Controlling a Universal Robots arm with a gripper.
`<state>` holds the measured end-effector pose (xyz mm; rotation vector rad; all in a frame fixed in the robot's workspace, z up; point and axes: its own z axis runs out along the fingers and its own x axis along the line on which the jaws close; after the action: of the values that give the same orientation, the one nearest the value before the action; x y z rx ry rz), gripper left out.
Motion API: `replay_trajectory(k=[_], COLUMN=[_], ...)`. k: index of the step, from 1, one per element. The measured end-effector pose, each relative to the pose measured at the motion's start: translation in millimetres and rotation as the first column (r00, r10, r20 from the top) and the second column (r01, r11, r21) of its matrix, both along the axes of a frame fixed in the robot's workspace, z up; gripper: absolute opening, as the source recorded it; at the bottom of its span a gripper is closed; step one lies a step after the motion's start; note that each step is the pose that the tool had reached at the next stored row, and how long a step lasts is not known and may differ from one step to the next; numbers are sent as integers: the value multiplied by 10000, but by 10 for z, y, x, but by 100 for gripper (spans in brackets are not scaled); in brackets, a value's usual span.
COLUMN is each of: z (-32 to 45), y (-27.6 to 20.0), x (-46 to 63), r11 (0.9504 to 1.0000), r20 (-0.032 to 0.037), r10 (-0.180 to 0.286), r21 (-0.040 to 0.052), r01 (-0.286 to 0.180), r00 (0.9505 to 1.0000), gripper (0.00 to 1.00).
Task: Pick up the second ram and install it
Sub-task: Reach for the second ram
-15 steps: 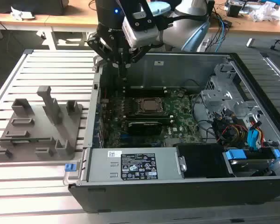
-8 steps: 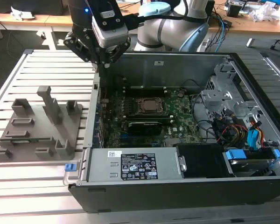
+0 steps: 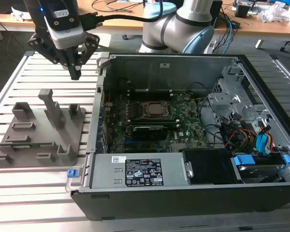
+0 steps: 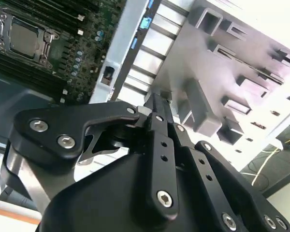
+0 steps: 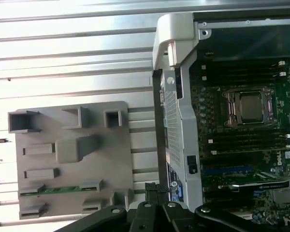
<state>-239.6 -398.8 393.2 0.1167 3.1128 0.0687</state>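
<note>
A: Second ram, where?
B: The thin green circuit-board stick, the second ram, sits in a slot of the grey plastic holder tray, at the end away from the tall posts. Its long axis runs along the slats of the white slatted metal table, one end aimed at the open black computer case.
A: Gripper?
B: The black two-finger gripper hangs above the tray's post end, on the case side, well apart from the stick. Jaws together, nothing between them. The ram lies toward the tray's opposite end.
A: Pose?
B: Fingers point straight down. The silver-and-blue arm reaches over from behind the case.
</note>
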Motion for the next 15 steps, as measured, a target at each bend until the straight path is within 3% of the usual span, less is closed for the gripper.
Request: replay_trajectory(k=[5,15], z=[0,-3], y=[0,0], x=[-262,-1037], r11=[10000,10000], r20=[3,3], r10=[1,1], r21=[0,0], r01=[-1,-1], r00=[10000,10000], gripper=[11,11])
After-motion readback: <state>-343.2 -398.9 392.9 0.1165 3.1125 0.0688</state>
